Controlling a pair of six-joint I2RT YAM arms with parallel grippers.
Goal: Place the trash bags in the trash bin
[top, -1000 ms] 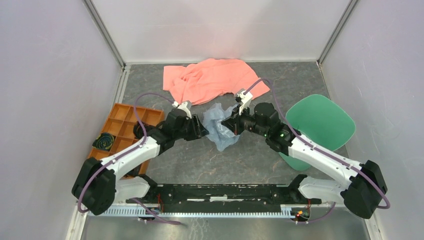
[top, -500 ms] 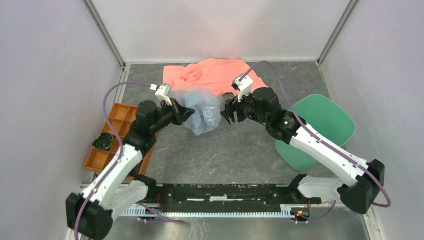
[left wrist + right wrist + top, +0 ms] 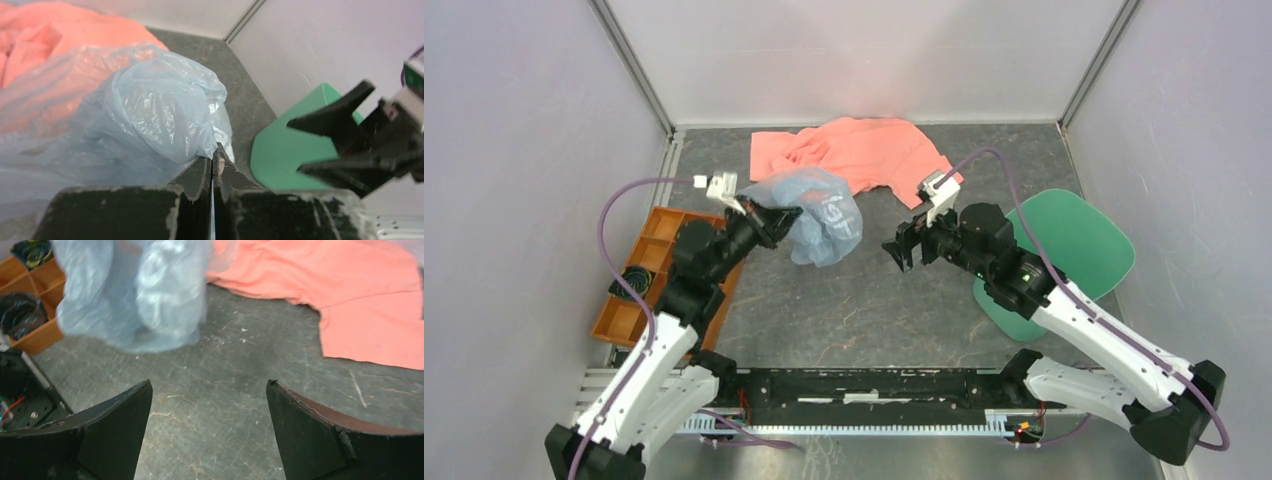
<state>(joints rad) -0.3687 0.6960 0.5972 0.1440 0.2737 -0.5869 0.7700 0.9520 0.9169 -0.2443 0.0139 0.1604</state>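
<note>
The pale blue trash bag (image 3: 822, 214) hangs puffed up above the table, held at its left edge by my left gripper (image 3: 776, 218), which is shut on the film. The left wrist view shows the crinkled trash bag (image 3: 150, 107) bunched right at my left gripper (image 3: 214, 156), a sliver of plastic between the closed jaws. My right gripper (image 3: 902, 248) is open and empty, to the right of the bag and apart from it. From the right wrist, the trash bag (image 3: 135, 290) hangs ahead of my right gripper (image 3: 209, 386). The green trash bin (image 3: 1064, 250) lies at the right, partly under the right arm.
A salmon-pink cloth (image 3: 849, 155) lies spread at the back of the table, behind the bag. An orange compartmented tray (image 3: 649, 250) with dark coiled items sits at the left wall. Pale side walls close in the table on both sides.
My right gripper has let go of the bag, opened wide and drawn back to the right. My left gripper closed on the bag and lifted it up and to the left.
</note>
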